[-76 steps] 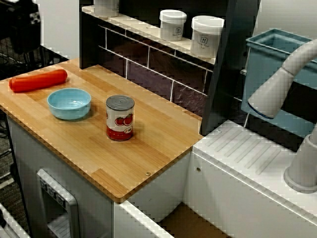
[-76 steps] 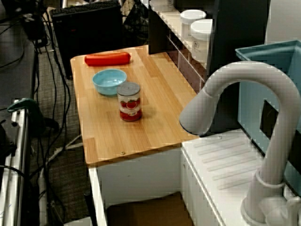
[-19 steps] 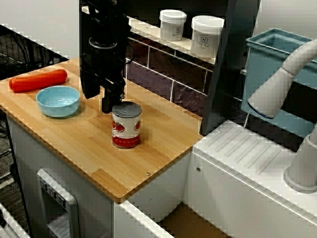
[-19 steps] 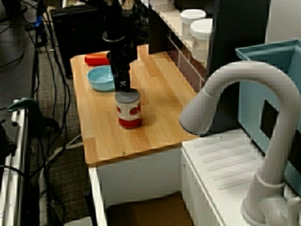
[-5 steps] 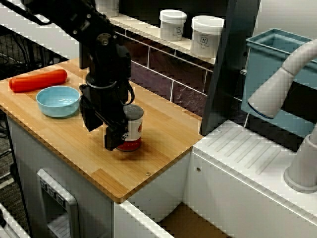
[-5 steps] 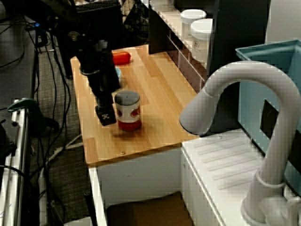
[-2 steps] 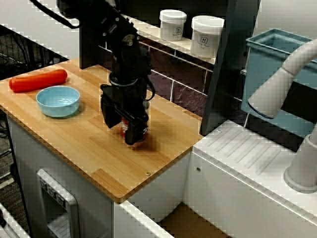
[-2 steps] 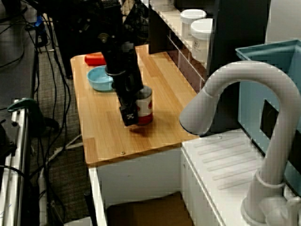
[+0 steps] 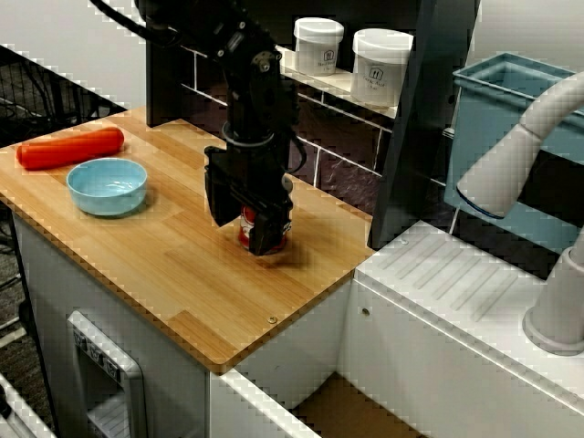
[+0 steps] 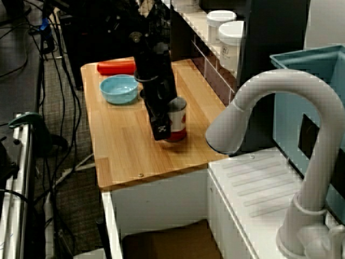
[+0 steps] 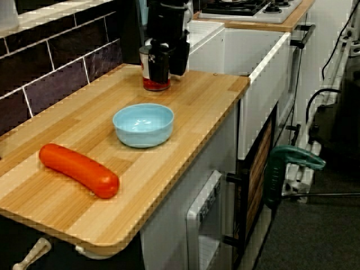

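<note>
My black gripper reaches down to the wooden counter and stands against a tomato can. The can is upright on the wood near the tiled back wall, mostly hidden behind the fingers in the front view. In the side view the can shows on the wall side of the gripper. Seen from the counter's end, the gripper covers the can's right half. The fingers are wide open but do not span the can.
A light blue bowl and a red-orange sausage-shaped toy lie at the counter's left end. Two white jars stand on the shelf above. Right of the counter are a white sink top, a grey faucet and a blue bin.
Gripper and can have slid together to the right along the counter and nearer the tiled wall. The can stayed upright. Bowl and red toy have not moved in the last second.
</note>
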You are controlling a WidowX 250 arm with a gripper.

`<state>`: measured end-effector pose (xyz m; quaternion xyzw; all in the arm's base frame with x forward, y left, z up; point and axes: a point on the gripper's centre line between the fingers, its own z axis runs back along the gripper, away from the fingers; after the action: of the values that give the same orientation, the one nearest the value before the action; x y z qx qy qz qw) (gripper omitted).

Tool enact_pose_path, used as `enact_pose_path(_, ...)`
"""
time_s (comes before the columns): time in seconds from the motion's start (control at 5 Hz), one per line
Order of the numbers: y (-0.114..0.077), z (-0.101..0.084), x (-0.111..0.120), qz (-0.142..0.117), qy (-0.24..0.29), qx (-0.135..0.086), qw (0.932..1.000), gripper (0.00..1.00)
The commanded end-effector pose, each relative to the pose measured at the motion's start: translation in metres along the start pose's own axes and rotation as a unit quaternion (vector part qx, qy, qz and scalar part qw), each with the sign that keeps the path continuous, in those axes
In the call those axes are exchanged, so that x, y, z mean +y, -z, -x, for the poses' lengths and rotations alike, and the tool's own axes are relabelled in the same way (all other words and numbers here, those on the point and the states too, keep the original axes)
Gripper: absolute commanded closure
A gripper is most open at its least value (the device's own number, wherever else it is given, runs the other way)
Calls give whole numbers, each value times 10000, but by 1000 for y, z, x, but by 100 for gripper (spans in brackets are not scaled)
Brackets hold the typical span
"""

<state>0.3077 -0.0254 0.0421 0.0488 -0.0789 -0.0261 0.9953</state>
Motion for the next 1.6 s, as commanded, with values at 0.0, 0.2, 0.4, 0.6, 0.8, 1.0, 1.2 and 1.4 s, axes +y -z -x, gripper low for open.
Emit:
enact_pose_path(0.0,-22,-22,9,43,-78,-222,9997,0)
enact_pose_path(0.2,-26,-23,13,54,-127,-236,9996,0)
enact_pose_path(0.4,-31,-15,17,47,-110,-232,9997,0)
enact_pose_path(0.6,-36,0,23,63,-99,-199,9997,0)
enact_pose_path(0.8,-45,15,29,99,-88,-203,9997,0)
enact_pose_path(1.0,-54,34,47,69,-114,-163,9998,0)
enact_pose_path(1.2,-56,45,71,-103,-79,-73,9999,0)
enact_pose_path(1.4,-54,54,94,-185,-44,-56,9998,0)
